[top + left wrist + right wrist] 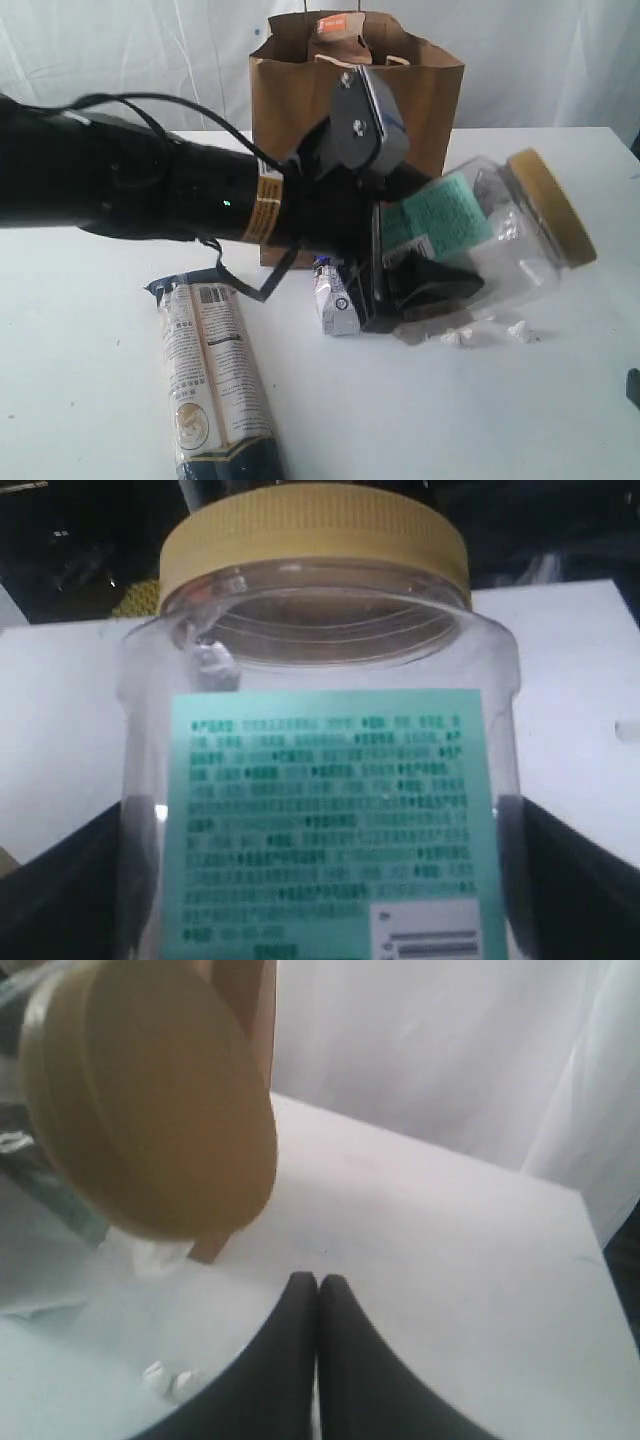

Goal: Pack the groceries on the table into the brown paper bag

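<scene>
**Clear jar clamped and tipped in front of the paper bag**

The clear plastic jar [500, 235] has a ribbed yellow screw lid [553, 205] and a mint-green label [435, 215] covered in small dark print. It sits at about 3 o'clock in the exterior view, tilted with its lid end pointing toward 2 o'clock. A pale lump shows against its wall near the neck.

The left tool [320, 910] is clamped on the jar, with a black finger [60, 890] pressed to each side of the body. The jar's lower edge is clear of the white table [500, 420].

Small white crumbs [455, 338] lie on the table just below the jar. The tall kraft-brown paper bag [430, 90] stands upright at 11 o'clock from the jar.

A small blue-white carton [335, 300] lies at 8 o'clock from the jar. A long cream-black packet [215, 380] lies flat further toward 8 o'clock.

The right tool [318, 1300] has its dark fingers pressed together, holding nothing, and the jar's lid is close in front of it.
</scene>
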Robot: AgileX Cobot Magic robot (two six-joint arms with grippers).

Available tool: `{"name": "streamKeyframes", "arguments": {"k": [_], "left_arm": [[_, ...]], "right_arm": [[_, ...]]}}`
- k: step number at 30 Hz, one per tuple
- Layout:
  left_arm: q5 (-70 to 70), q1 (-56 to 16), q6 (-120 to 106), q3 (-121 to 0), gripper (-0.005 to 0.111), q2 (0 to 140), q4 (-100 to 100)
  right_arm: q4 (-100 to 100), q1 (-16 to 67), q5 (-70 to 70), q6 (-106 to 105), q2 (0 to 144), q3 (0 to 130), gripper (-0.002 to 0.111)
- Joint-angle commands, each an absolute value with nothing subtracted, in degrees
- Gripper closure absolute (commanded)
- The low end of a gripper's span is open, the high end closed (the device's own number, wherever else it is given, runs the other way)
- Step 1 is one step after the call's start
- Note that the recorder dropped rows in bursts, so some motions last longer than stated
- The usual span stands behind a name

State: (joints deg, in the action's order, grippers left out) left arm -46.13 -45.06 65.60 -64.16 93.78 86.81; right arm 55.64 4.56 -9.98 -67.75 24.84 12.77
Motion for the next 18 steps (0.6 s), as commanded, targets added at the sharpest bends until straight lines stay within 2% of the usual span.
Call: {"name": "streamKeyframes", "arguments": {"k": [1,5,10,14,18], "left_arm": [[-46.9,-45.3,69.5,-64.4,0.107,85.3,87.0],[-44.8,-45.3,69.0,-64.4,0.107,79.2,87.0],[-29.5,-45.3,53.1,-64.9,0.107,72.6,87.0],[-21.1,-45.3,39.0,-67.6,0.107,73.0,87.3],[-19.3,-44.9,34.8,-72.6,0.107,75.7,87.3]], "right_arm": [[54.0,4.6,-11.2,-68.7,20.0,12.6,0.108],[54.0,4.6,-13.9,-68.7,19.4,12.6,0.108],[54.0,4.6,-17.3,-68.2,19.4,12.6,0.108],[54.0,4.6,-17.9,-68.1,19.4,12.6,0.108],[54.1,4.6,-17.9,-68.1,19.4,12.6,0.108]]}}
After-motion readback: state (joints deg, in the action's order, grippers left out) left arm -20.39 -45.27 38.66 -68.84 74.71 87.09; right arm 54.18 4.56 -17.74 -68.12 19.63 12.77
